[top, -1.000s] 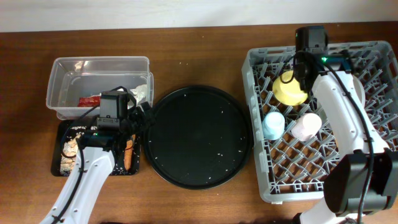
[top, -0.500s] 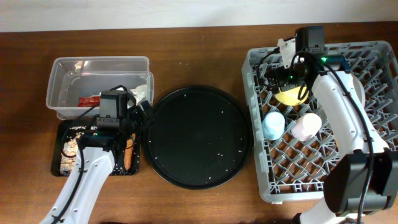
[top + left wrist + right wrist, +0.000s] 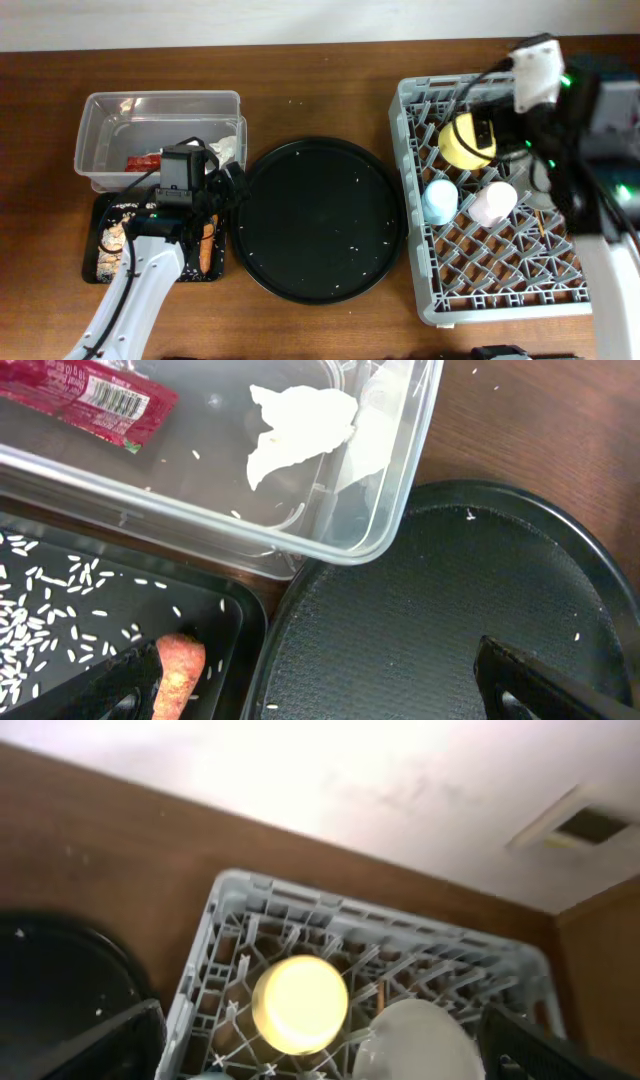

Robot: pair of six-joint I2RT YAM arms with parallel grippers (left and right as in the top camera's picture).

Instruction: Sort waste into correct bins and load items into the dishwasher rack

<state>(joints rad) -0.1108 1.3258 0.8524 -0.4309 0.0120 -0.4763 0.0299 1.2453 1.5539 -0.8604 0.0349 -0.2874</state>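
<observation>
1. Grey rack [image 3: 414, 235]; yellow bowl [image 3: 466, 140]; light blue cup [image 3: 440, 201]; pale pink cup [image 3: 492, 203].
2. Black round tray [image 3: 318, 220], flecked with white grains.
3. Red wrapper [image 3: 90, 395] with a white barcode patch; white tissue [image 3: 300, 425].
4. Orange carrot [image 3: 178, 670]; black shallow tray [image 3: 215, 625], speckled with white rice.
5. Brown wood-grain table [image 3: 320, 90].

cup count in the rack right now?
2. The light blue cup and pale pink cup sit side by side in the dishwasher rack, near the yellow bowl. The right arm covers part; more may be hidden.
</observation>
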